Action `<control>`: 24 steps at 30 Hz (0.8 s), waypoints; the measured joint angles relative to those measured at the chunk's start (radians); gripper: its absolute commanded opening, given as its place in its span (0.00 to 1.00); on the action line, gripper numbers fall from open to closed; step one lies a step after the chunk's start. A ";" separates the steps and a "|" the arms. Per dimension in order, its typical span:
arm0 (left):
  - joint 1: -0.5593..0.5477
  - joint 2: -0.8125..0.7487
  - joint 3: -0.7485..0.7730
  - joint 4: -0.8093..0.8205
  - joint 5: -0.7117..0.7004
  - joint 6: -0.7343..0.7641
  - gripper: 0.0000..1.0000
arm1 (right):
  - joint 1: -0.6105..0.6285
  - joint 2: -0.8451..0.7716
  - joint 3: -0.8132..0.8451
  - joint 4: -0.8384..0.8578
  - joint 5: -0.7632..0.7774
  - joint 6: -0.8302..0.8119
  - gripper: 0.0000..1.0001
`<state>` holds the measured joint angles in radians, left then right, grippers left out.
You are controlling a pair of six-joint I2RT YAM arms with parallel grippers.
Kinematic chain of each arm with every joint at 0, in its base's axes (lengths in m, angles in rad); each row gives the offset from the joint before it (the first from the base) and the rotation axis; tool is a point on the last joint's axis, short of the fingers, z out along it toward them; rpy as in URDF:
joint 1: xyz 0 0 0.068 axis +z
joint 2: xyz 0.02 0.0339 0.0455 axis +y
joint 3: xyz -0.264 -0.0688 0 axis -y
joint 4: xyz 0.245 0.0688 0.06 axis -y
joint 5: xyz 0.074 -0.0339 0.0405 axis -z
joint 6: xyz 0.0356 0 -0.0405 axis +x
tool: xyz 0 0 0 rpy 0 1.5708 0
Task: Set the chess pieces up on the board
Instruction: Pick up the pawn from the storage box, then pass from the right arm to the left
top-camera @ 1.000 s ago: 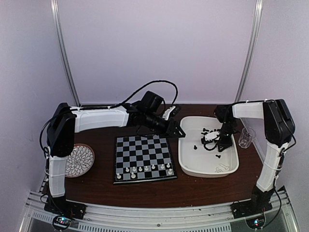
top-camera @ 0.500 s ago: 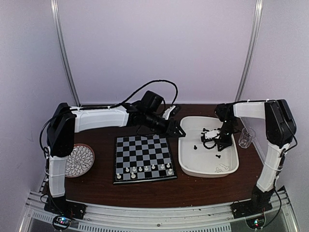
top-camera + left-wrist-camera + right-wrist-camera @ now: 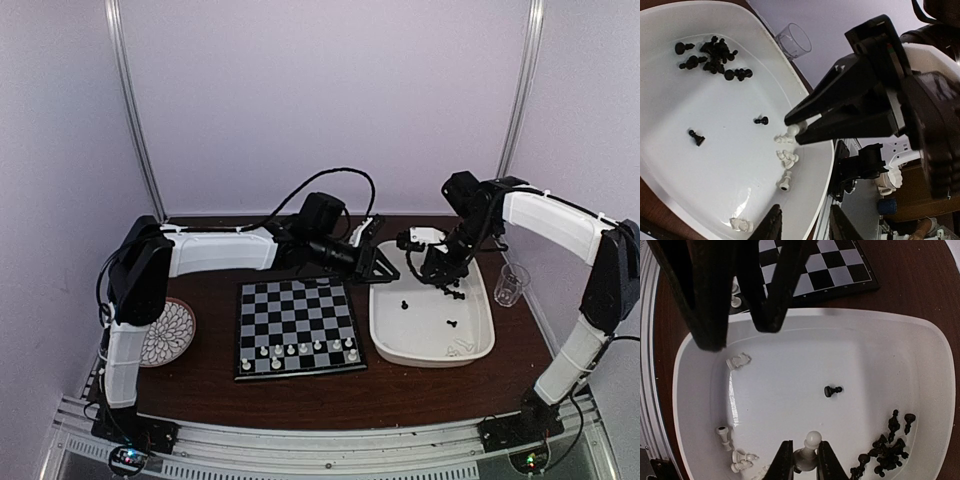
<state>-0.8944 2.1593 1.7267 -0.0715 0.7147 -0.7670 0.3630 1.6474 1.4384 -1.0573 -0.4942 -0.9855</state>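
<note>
Right hand [image 3: 802, 460] is pinching a white piece [image 3: 810, 442] over the tray [image 3: 700, 390], so I'd keep it upright, dodge the half-open, empty left hand [image 3: 805, 223] and centre it on a board [image 3: 296, 325] square.

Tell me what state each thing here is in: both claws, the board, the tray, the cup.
Left gripper: open, holding nothing.
Right gripper: shut on a white piece.
Board: flat, white pieces standing along its near edge.
Tray: holds loose black and white pieces.
Cup: upright.
</note>
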 measured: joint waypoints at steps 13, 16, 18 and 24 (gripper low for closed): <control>-0.005 0.029 0.000 0.196 0.090 -0.191 0.33 | 0.104 -0.026 0.003 0.002 -0.053 0.050 0.16; -0.005 0.037 0.000 0.198 0.090 -0.205 0.33 | 0.109 -0.027 0.003 0.002 -0.055 0.052 0.16; -0.005 0.042 0.000 0.197 0.090 -0.211 0.33 | 0.112 -0.027 0.009 -0.002 -0.056 0.054 0.16; -0.005 0.060 0.002 0.195 0.091 -0.222 0.30 | 0.119 -0.032 0.020 -0.002 -0.061 0.059 0.16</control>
<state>-0.8997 2.2192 1.7287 0.1230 0.8059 -0.9886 0.4816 1.6157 1.4586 -1.0592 -0.5549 -0.9264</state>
